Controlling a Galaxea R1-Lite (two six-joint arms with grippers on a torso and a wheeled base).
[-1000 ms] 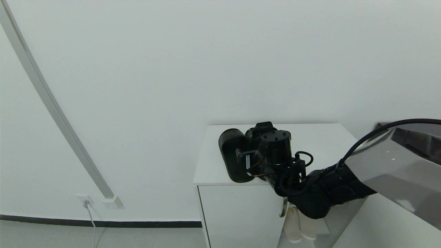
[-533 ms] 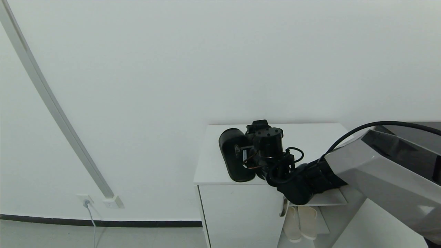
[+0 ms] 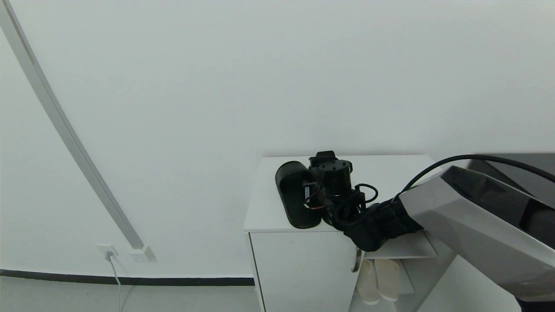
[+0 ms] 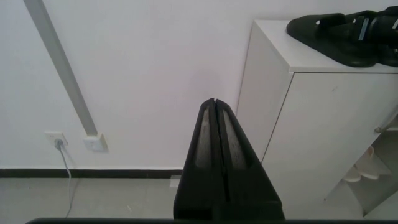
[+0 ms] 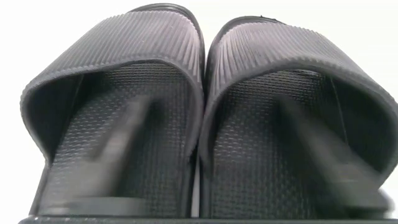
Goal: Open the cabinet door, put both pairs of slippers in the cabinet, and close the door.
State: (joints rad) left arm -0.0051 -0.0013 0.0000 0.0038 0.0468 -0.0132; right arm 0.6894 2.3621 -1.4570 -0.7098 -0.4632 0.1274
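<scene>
Right wrist view: the pair of black slippers [image 5: 149,68] lies side by side, and the right gripper [image 5: 211,106] is partly open and closing, with one finger [image 5: 118,143] pushed under each strap to squeeze them together. The head view puts that pair on top of the white cabinet [image 3: 299,268], near its front edge, with white slippers [image 3: 377,279] on a shelf in the open right compartment below. In the left wrist view the left gripper [image 4: 214,109] is pressed closed and empty — well apart from the cabinet.

slippers [image 3: 297,195] atop cabinet [image 3: 303,268], second pair [image 3: 377,279] inside
</scene>
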